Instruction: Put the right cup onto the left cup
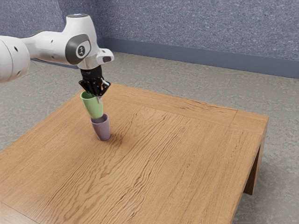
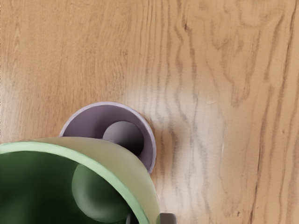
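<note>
The hand [image 1: 98, 97] grips the green cup [image 1: 94, 107] by its wall. The purple cup [image 1: 102, 129] stands lower, not squarely beneath it.

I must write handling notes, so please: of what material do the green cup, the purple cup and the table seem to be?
Green cup: smooth, perhaps plastic or glazed ceramic; even colour, soft highlight inside.
Purple cup: possibly similar, satin; uniform colour, soft shading.
Table: apparently wood or veneer, lightly polished; wavy grain, pale sheen.
</note>
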`<state>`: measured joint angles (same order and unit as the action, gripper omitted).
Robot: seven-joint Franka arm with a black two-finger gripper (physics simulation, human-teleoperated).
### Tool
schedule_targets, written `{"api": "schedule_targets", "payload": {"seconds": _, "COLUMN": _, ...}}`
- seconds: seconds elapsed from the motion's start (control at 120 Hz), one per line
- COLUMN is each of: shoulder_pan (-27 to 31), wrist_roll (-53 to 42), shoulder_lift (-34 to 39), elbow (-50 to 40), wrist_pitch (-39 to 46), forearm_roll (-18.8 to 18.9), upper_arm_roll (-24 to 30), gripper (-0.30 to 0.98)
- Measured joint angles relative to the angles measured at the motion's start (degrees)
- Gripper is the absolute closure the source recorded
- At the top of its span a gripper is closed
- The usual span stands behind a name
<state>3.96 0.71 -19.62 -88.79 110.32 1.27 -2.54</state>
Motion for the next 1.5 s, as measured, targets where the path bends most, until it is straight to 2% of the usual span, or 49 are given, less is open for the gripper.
{"api": "schedule_targets", "payload": {"seconds": 0.467, "shoulder_pan": 0.2, "wrist_roll": -0.1, "shoulder_lift": -3.5, "elbow": 4.6, "wrist_pitch": -0.8, "forearm_roll": 0.1, "upper_arm_roll": 0.3, "gripper": 0.79}}
{"api": "schedule_targets", "payload": {"seconds": 1.5, "shoulder_pan": 0.5, "wrist_roll": -0.1, "shoulder_lift": -5.9, "elbow": 4.7, "wrist_pitch": -1.2, "forearm_roll": 0.1, "upper_arm_roll": 0.4, "gripper": 0.79}}
